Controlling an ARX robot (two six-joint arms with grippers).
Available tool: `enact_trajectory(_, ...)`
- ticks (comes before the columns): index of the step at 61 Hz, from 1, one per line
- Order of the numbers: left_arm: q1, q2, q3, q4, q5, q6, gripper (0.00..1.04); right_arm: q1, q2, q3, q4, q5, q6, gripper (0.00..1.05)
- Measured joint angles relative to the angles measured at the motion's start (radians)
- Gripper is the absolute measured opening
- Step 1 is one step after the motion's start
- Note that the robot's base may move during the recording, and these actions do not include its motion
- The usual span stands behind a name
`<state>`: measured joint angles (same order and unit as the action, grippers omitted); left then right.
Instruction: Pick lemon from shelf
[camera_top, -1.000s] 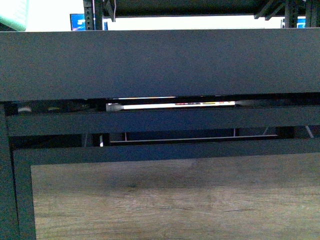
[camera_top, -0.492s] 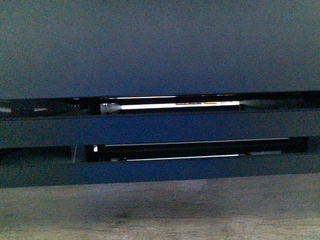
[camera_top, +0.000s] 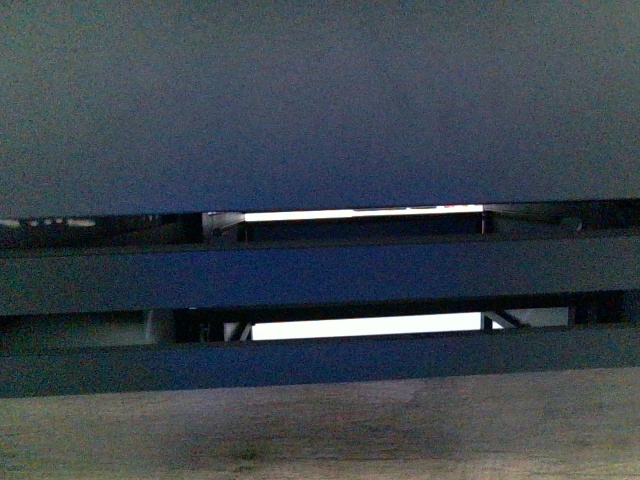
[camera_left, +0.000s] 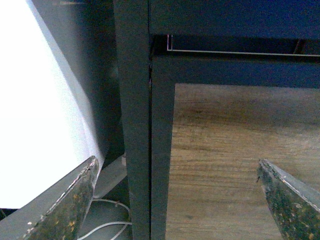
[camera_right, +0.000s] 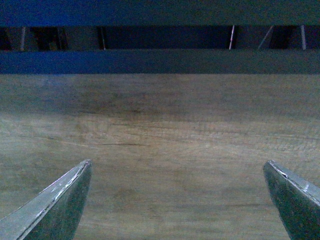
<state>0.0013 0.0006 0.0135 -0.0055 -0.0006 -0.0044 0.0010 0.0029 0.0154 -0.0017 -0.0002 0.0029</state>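
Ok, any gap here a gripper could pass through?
Only two thin slots in the shelf: the upper slot under the tray front, and the lower slot above the wood panel. Both look too narrow; no flat surface shows.

I count one shelf (camera_top: 320, 100), with one wood-grain panel (camera_top: 320, 425) on its front. Above the panel run two dark crossbars (camera_top: 320, 275) and two bright gaps (camera_top: 360, 213), one over each bar. One upright post (camera_left: 135, 125) borders the panel, and beyond it lie two white cables (camera_left: 112, 226). I have two grippers, my left gripper (camera_left: 176, 161) and right gripper (camera_right: 177, 161), with two fingers (camera_left: 65, 210) each.
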Motion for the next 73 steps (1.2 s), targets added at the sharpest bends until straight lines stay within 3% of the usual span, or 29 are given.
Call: enact_trajectory(73,0.000,0.000,0.000,0.000,0.000,0.000,0.97,0.000,0.000,0.000,0.000,0.000,0.000,1.02)
